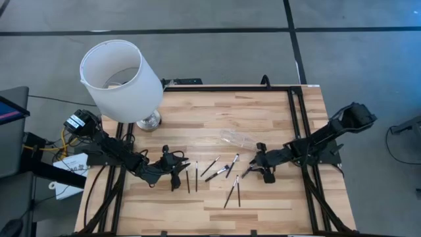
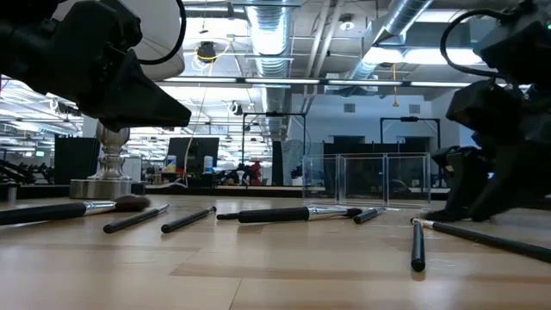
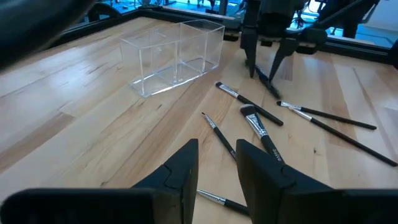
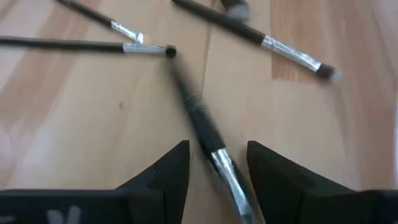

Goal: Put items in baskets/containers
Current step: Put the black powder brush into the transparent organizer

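Straddling a brush [image 4: 208, 140] with parted right fingers [image 4: 186, 168], tip hidden | left fingers [image 3: 186, 171] parted, empty

Thin black-handled makeup brushes [image 1: 219, 172] with silver ferrules lie flat and scattered on the wood, spread between the left gripper [image 1: 176, 172] and the right gripper [image 1: 258, 168]. One brush [image 4: 205, 134] lies between the right gripper's parted fingers. The empty clear tray [image 1: 238, 139] stands just beyond that gripper.
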`<state>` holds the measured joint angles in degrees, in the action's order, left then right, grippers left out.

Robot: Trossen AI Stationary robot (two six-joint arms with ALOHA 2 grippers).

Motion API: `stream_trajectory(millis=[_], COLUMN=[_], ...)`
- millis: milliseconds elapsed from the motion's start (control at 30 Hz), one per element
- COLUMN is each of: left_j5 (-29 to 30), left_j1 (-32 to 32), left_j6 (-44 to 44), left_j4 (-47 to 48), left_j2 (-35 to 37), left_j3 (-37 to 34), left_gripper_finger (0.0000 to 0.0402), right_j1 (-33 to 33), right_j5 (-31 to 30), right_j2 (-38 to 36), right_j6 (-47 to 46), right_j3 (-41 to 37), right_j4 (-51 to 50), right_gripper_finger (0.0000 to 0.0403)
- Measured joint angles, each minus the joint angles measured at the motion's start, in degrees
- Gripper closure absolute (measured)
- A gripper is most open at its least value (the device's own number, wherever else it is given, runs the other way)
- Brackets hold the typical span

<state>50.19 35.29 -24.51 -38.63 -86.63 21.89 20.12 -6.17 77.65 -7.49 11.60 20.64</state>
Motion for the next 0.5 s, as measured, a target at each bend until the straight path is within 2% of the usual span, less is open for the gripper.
stream_trajectory(millis=[233, 367, 500], left_j5=[0.0, 0.1, 0.1], left_j1=[0.0, 0.0, 0.0], left_j6=[0.0, 0.0, 0.0], left_j4=[0.0, 0.0, 0.0], left_j2=[0.0, 0.0, 0.0], left_j3=[0.0, 0.0, 0.0], left_gripper_finger=[0.0296, 0.0296, 0.0296], right_j1=[0.8, 2.3, 4.1], right_j5=[-2.8, -4.3, -7.1], right_j2=[5.0, 6.8, 7.8], right_j6=[-2.4, -3.1, -7.7], right_j3=[0.3, 0.3, 0.4], right_j4=[3.5, 5.4, 5.6], right_gripper_finger=[0.0261, 0.0289, 0.033])
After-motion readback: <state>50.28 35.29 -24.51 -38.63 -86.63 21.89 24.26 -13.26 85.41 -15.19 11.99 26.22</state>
